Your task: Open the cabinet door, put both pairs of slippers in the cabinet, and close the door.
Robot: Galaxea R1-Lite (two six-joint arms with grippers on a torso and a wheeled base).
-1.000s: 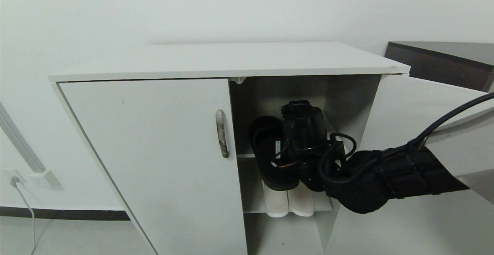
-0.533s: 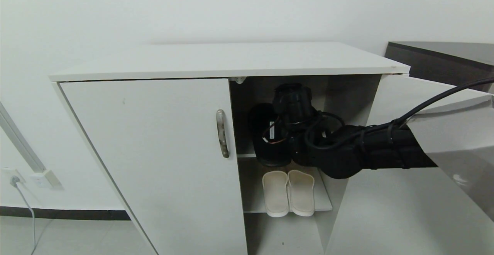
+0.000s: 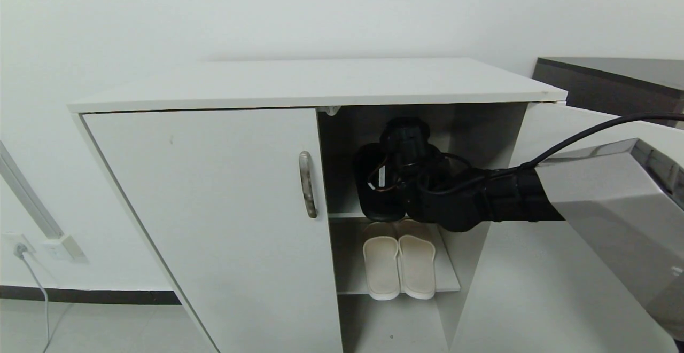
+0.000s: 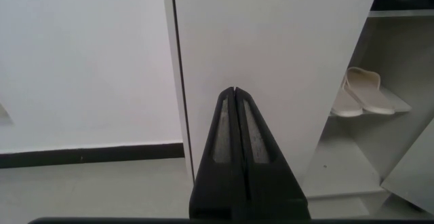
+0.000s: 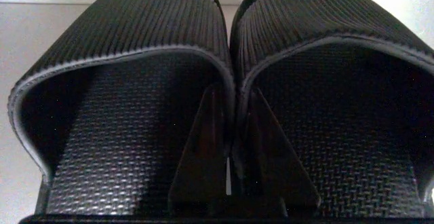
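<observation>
- Black slippers point(image 3: 377, 193): the pair is inside the cabinet point(image 3: 320, 83), in the upper compartment. Their near ends are at the front edge of the upper shelf point(image 3: 342, 215). Whether the soles rest on the shelf cannot be told.
- Right gripper point(image 5: 234, 115): closed to a narrow gap. It pinches the two adjoining inner strap walls together, so one grasp carries both slippers.
- Handling (judged): the ribbed straps and patterned footbeds suggest soft rubber or foam that is light, flexible and not slippery. The walls will compress under the fingers, so a hold low on the strap, near the sole, looks firmest. Either slipper could slip free if the pinch loosens before the soles are supported.
- White slippers point(image 3: 398, 259): these lie side by side on the shelf below and touch each other.
- Left gripper point(image 4: 234, 115): fingers pressed together with nothing held, facing the closed left door point(image 3: 214, 209).
- Right door point(image 3: 561, 139): stands open and is not yet closed.
</observation>
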